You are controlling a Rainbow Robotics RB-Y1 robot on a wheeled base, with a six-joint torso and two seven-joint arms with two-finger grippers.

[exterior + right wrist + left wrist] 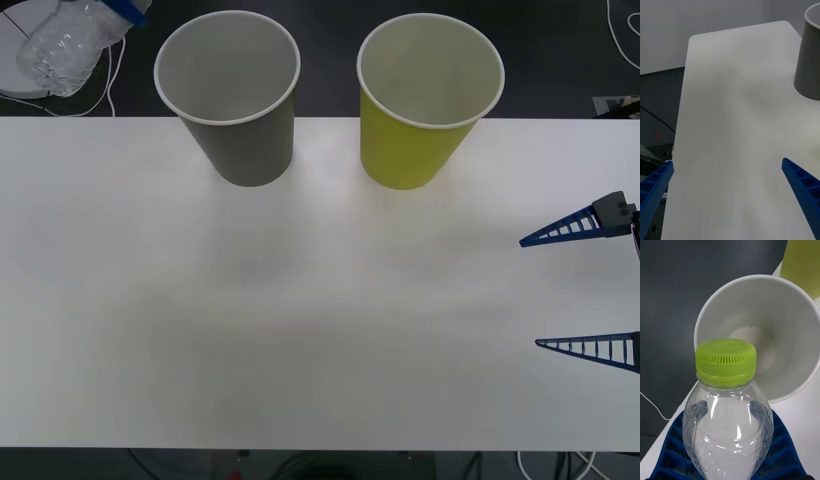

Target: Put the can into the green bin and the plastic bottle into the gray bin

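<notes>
The plastic bottle (65,45), clear with a lime-green cap (725,358), hangs tilted in the air at the far left, beyond the table's back edge. My left gripper (125,8) is shut on its body, and its blue fingers (673,442) hug both sides. The cap points toward the white inside of the gray bin (767,333). The gray bin (228,95) stands upright at the table's back, with the green bin (430,100) to its right. My right gripper (560,290) is open and holds nothing, high over the table's right edge. The can is out of view.
The white table (300,320) stretches wide and bare in front of both bins. White cables (105,85) and a pale round object lie on the dark floor behind the table's left corner. The right wrist view shows the gray bin (808,63) across the tabletop.
</notes>
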